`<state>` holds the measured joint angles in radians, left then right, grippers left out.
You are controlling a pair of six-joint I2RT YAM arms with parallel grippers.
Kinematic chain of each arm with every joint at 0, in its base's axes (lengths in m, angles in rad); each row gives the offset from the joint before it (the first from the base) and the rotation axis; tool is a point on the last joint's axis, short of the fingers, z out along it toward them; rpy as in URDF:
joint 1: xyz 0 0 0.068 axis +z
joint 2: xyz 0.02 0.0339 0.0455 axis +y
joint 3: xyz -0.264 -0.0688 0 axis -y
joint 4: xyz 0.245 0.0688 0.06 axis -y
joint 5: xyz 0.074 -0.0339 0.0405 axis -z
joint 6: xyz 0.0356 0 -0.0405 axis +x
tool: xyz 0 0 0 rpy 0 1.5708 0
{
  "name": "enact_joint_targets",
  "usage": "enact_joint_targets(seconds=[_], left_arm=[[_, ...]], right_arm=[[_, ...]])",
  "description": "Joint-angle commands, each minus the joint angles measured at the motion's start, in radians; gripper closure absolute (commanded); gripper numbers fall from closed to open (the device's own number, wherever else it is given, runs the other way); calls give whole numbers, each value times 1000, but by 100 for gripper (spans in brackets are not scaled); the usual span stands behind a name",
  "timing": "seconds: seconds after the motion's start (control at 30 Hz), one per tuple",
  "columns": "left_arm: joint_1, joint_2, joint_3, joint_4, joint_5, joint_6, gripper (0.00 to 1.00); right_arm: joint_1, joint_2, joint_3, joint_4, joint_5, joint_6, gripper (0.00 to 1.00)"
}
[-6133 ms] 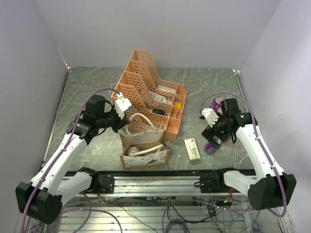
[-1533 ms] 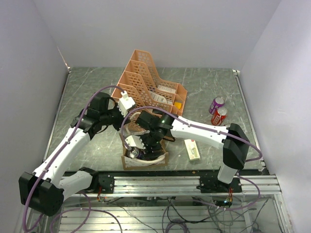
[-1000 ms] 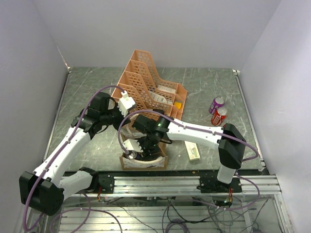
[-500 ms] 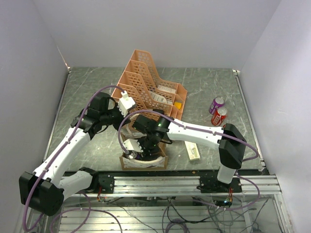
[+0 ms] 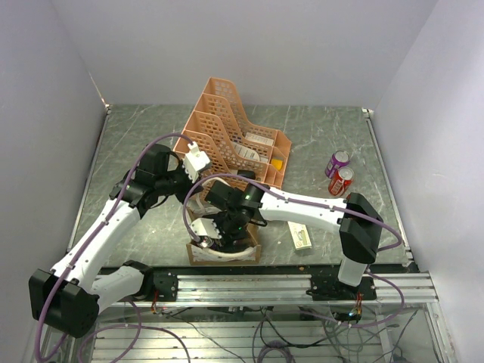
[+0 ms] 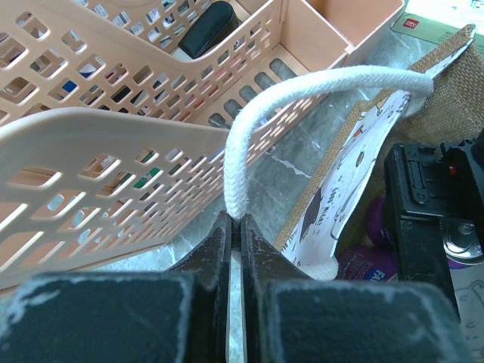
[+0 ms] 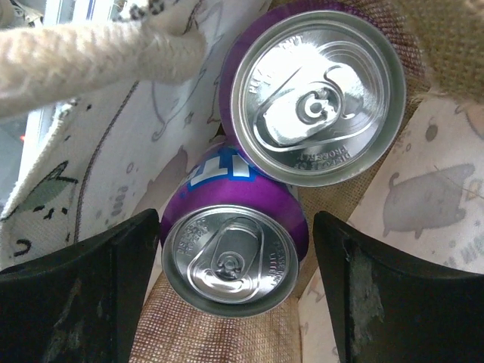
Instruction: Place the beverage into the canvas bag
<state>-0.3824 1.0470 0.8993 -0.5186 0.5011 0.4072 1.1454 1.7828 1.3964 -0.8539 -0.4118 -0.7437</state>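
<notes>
I see my left jaws pinching the cream handle [image 6: 302, 87] of the canvas bag [image 5: 227, 255]; my right jaws are spread astride the purple can [image 7: 231, 246], upright inside the bag, touching a second can [image 7: 318, 98].

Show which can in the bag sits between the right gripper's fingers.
The lower can in the right wrist view; the upper can lies beyond the fingertips.

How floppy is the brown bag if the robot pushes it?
Probably floppy: the canvas bag looks like soft cloth, and its rope handle bends where the left gripper pinches it. The two cans inside likely weigh it down, so it may slide rather than tip.
</notes>
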Motion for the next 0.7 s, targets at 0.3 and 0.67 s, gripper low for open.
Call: enact_joint_targets(seconds=[0.3, 0.67], left_arm=[[-7, 0, 2, 22, 10, 7, 93], [-7, 9, 5, 21, 10, 10, 93]], right_arm=[[5, -96, -1, 39, 52, 22, 14], [6, -185, -17, 70, 71, 44, 12]])
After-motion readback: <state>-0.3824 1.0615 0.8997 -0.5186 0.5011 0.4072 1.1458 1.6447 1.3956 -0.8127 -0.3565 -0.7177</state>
